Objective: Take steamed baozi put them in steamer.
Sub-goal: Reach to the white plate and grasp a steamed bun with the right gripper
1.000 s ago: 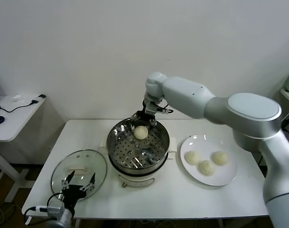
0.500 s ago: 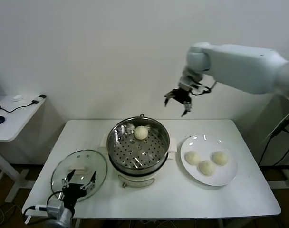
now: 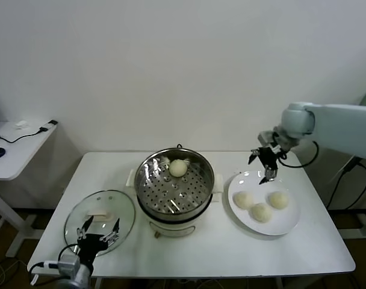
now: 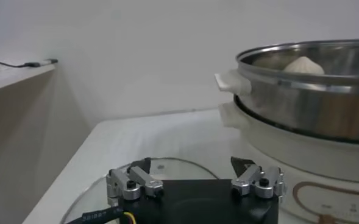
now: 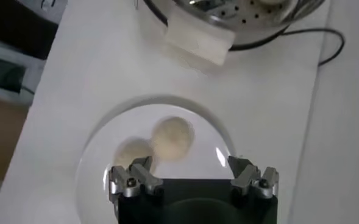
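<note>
The steel steamer (image 3: 177, 188) stands mid-table on its cream base, with one baozi (image 3: 178, 168) lying at the back of its perforated floor. Three more baozi (image 3: 262, 212) lie on the white plate (image 3: 289, 226) to its right. My right gripper (image 3: 264, 163) is open and empty, hovering over the plate's far rim. In the right wrist view (image 5: 191, 171) two baozi (image 5: 173, 138) show below it. My left gripper (image 3: 99, 235) is open and parked low over the glass lid at the front left. The left wrist view shows the steamer (image 4: 301, 103) and its baozi (image 4: 305, 64).
The round glass lid (image 3: 100, 214) lies flat left of the steamer and also shows in the left wrist view (image 4: 167, 167). A side table (image 3: 17, 147) with cables stands at far left. The steamer's cream handle (image 5: 200, 39) shows beyond the plate (image 5: 219, 131).
My right gripper left the baozi in the steamer, rose, swung right and came down over the plate's far rim. The left arm has not moved.
</note>
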{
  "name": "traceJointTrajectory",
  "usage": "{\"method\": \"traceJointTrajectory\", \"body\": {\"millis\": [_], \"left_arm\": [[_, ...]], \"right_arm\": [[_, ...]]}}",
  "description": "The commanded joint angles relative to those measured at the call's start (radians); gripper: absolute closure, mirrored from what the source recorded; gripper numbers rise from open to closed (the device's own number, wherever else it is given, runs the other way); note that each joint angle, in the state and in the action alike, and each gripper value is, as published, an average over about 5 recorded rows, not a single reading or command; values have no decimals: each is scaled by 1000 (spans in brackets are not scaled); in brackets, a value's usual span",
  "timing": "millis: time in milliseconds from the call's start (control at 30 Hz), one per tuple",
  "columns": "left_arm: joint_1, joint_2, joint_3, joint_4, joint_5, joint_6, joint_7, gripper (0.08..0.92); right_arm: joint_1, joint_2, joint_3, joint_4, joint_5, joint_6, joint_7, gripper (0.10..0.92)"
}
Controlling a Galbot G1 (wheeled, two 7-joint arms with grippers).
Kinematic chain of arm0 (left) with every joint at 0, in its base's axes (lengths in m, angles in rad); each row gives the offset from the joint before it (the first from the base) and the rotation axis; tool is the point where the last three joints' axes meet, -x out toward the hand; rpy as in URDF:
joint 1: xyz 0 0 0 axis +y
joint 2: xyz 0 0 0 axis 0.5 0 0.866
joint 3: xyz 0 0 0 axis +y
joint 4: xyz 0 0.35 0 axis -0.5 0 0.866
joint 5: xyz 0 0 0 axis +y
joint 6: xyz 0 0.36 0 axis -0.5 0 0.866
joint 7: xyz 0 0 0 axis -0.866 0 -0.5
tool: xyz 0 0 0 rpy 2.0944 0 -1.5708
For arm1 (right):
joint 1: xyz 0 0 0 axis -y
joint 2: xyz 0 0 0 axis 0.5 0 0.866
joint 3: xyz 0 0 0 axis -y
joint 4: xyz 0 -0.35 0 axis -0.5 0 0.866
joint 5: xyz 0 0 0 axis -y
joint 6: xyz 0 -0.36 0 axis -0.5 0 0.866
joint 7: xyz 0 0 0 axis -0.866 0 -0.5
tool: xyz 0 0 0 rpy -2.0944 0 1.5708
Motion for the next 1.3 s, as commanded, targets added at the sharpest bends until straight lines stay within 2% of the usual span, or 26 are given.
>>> {"method": "traceJointTrajectory", "body": {"millis": [33, 267, 767, 900, 1133, 1300], "left_arm": [[5, -5, -1, 11, 1, -5, -1, 177], [6, -7, -1, 15, 1, -7, -1, 177], [4, -3, 0, 14, 5, -14, -1, 177], [7, -3, -1, 10, 5, -14, -2, 177], [14, -5, -3, -4, 3, -12, -5, 177], [18, -10, -5, -18, 4, -8, -6, 177]], "right_arm": [[-267, 7, 139, -86, 0, -137, 49, 203], [-347, 65, 187, -184, -37, -142, 62, 203], [-412, 92, 263, -230, -89, -165, 108, 210], [-414, 90, 270, -223, -102, -165, 107, 253], [-394, 80, 279, -196, -118, -165, 96, 396], [-299, 62, 257, -170, -88, -150, 66, 429]]}}
